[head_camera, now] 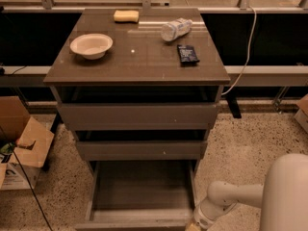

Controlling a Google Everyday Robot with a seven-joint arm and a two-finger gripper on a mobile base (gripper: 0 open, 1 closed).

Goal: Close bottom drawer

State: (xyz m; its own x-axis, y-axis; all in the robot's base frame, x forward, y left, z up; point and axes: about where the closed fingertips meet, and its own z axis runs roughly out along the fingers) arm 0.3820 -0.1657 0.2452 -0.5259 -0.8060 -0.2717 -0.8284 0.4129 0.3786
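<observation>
Grey-brown bottom drawer [139, 194] stands pulled out toward the near side, lowest in the cabinet [144, 64]. I have the gripper [193, 224] low at its near right corner, placed, I judge, to push the front inward. Its grip state I cannot tell.

Matt grey-brown bottom drawer [139, 191], glossy cabinet top [144, 64], smooth pale gripper [192, 224] at drawer's front right corner.

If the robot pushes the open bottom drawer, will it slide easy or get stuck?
Probably slides easily: the bottom drawer looks empty, so likely light. The gripper sits by one front corner, so an off-centre push might skew it slightly.
</observation>
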